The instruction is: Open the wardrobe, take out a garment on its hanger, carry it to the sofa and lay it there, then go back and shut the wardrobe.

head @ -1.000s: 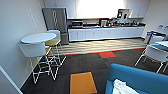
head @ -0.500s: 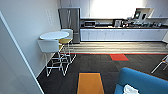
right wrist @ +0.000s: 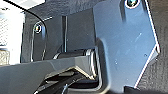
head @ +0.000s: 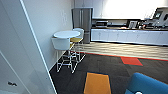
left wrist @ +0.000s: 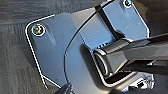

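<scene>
A corner of the bright blue sofa (head: 147, 85) rises at the near right of the head view, its curved back on the far side. A small white edge of cloth shows on the part of it I can see. Both wrist views look down past my own dark plate and jointed bar onto dark carpet (left wrist: 15, 62), and neither arm carries any cloth that I can see.
A white wall panel (head: 25, 62) stands close on my left. Beyond it is a round white high table (head: 67, 34) with white and yellow stools (head: 62, 45), then a steel fridge (head: 82, 22) and a long white kitchen counter (head: 127, 36). Orange carpet tiles (head: 97, 82) mark the dark floor.
The whole head picture has shifted right, so the camera has turned left. The wall panel on the left now takes up more of the view, and the table and fridge sit nearer the middle.
</scene>
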Robot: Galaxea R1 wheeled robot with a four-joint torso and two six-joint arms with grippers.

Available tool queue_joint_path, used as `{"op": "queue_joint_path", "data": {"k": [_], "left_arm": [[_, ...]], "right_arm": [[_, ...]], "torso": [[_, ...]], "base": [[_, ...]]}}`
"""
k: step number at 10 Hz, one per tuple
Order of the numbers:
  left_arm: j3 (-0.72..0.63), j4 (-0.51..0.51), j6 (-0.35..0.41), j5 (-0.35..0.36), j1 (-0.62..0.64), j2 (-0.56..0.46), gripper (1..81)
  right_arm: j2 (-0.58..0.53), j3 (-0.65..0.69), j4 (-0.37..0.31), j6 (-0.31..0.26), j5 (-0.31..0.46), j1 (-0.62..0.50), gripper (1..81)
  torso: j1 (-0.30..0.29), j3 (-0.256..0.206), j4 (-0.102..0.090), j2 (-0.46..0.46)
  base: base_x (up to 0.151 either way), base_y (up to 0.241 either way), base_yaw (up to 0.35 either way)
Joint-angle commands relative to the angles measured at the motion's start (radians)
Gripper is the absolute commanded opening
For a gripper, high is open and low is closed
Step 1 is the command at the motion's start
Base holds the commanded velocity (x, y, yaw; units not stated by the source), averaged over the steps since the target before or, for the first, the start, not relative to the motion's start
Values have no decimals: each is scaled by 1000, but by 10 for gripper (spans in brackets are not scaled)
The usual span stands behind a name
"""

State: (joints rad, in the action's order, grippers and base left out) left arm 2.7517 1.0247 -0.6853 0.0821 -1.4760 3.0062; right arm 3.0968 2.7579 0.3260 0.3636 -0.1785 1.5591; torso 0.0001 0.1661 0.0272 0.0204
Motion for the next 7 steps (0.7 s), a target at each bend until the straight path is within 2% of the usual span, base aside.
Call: {"op": "queue_joint_path", "data": {"k": [1, 7], "left_arm": [[2, 11, 3, -42, 30, 2, 811], [10, 23, 4, -42, 29, 21, 811]], "right_arm": [[4, 2, -7, -2, 48, -33, 811], [4, 2, -7, -2, 48, -29, 811]], "torso": [[0, 0, 0, 0], [0, 0, 0, 0]], "base": [[0, 0, 332], [0, 0, 332]]}}
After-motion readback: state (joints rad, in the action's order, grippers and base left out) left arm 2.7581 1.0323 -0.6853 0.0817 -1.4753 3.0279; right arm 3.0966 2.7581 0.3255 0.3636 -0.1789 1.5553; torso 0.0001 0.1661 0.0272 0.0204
